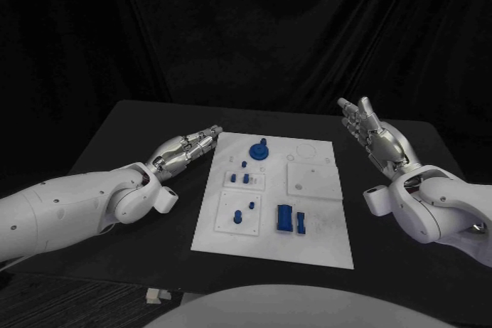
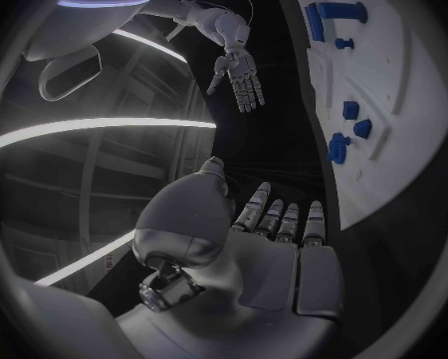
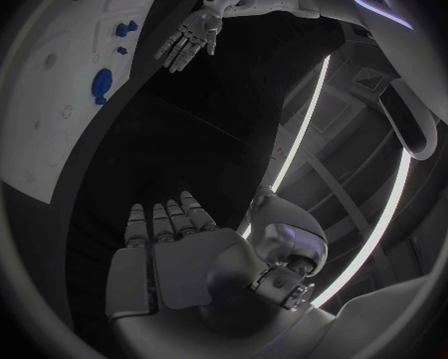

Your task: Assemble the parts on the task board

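A black curtain hangs in folds behind a black bench (image 1: 123, 129), and the room beyond it is dark. One white task board (image 1: 275, 200) lies flat in the middle of the bench, its long side running away from the robot. Three raised white plates sit on it: one (image 1: 245, 173) at the middle left, one (image 1: 237, 213) at the near left, and one (image 1: 311, 179) at the middle right.

The blue parts can be counted in the head view. One round piece with a knob (image 1: 259, 151) stands near the far edge of the board. Two small pegs (image 1: 244, 177) sit on the middle left plate and a third just beyond it. Two small pieces (image 1: 239, 215) sit on the near left plate. Just beside that plate stand one larger block (image 1: 283, 219) and one narrow bar (image 1: 301, 222), close together. The plate at the middle right carries no blue piece.

Some lettering shows on the robot's arm in the wrist views, too partial to read.

The left hand (image 1: 188, 151) lies low over the bench just left of the board, fingers (image 1: 207, 138) stretched out straight towards the far side, released and holding nothing. The right hand (image 1: 374, 136) is raised to the right of the board, well apart from it, palm turned inwards, its fingers (image 1: 357, 112) spread and also holding nothing. Neither hand touches the board or any part.
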`<control>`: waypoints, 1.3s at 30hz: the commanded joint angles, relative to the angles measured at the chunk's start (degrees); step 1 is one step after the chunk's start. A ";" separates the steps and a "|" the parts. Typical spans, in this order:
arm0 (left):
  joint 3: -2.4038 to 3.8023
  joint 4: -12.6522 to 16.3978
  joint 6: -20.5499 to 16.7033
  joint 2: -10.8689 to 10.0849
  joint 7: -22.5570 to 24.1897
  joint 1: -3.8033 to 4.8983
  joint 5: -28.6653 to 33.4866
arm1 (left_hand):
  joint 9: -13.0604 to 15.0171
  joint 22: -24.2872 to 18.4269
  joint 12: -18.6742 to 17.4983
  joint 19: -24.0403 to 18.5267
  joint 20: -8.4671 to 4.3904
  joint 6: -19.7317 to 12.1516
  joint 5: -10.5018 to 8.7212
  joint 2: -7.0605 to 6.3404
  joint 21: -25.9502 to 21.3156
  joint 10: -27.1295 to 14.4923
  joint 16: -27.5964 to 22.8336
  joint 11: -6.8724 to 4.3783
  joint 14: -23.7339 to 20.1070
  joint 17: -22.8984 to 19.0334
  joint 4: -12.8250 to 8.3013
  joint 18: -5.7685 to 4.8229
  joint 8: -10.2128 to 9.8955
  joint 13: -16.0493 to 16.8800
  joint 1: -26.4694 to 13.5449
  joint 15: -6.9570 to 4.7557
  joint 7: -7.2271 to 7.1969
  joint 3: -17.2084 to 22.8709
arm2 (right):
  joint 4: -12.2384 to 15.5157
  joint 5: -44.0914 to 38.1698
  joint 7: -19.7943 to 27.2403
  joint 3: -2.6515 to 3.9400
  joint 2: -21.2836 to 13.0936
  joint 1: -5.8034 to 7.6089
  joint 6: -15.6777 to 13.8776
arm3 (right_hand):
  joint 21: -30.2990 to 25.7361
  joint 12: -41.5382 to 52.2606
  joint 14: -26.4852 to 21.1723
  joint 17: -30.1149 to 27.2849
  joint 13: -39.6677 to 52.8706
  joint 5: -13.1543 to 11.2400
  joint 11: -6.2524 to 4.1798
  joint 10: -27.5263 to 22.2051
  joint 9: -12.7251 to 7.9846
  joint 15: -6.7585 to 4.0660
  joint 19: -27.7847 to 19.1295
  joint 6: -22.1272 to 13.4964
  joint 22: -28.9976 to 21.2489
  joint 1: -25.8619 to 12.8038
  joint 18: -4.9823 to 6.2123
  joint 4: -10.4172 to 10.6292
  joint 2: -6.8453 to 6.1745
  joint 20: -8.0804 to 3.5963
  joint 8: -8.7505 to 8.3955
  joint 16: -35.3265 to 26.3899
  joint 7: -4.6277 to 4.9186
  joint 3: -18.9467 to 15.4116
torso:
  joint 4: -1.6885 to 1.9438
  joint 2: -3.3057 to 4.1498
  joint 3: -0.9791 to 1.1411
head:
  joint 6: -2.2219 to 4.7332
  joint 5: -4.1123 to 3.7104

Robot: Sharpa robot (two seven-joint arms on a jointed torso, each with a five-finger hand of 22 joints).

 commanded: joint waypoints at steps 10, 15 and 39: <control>4.43 4.44 -17.67 3.12 -3.07 -0.77 7.54 | -0.91 -0.23 -3.19 0.05 -7.24 -9.55 -10.09 -5.37 -0.40 -1.41 -0.20 -0.21 -0.01 -0.05 -6.75 -4.07 -1.11 -0.48 -31.42 -1.20 -0.92 5.39 | -7.67 16.47 0.99 7.42 10.77 -4.43 -7.84 | -0.20 -0.56 -0.02 -0.07 -0.27 -0.20 -0.08 -0.64 -0.11 -0.29 -0.01 -7.46 -0.09 -13.99 -0.39 -1.95 -2.05 -1.91 -0.20 -0.20 -0.01 6.16 | -1.67 -2.09 1.40 | 8.42 -1.96; 7.13 7.00 -27.71 4.91 -5.01 -1.22 11.72 | -0.91 -0.23 -3.19 0.05 -7.24 -11.29 -11.90 -10.28 -0.40 -1.41 -0.20 -0.21 -0.01 -0.05 -8.09 -8.66 -1.11 -0.48 -37.08 -1.20 -0.92 10.07 | -10.31 21.75 1.35 10.02 14.48 -5.93 -10.28 | -0.20 -0.56 -0.02 -0.07 -0.27 -0.20 -0.08 -0.64 -0.11 -0.29 -0.01 -7.46 -0.09 -13.99 -0.39 -1.95 -2.05 -1.91 -0.20 -0.20 -0.01 6.16 | -2.39 -3.02 2.02 | 12.29 -2.86; 11.81 11.43 -45.07 8.01 -8.38 -2.01 18.96 | -0.91 -0.23 -3.19 0.05 -7.24 -18.26 -19.27 -10.28 -0.40 -1.41 -0.20 -0.21 -0.01 -0.05 -13.14 -8.66 -1.11 -0.48 -51.36 -1.20 -0.92 10.07 | -11.23 23.59 1.47 10.93 15.77 -6.44 -11.12 | -0.20 -0.56 -0.02 -0.07 -0.27 -0.20 -0.08 -0.64 -0.11 -0.29 -0.01 -7.46 -0.09 -13.99 -0.39 -1.95 -2.05 -1.91 -0.20 -0.20 -0.01 6.16 | -2.88 -3.65 2.44 | 14.91 -3.48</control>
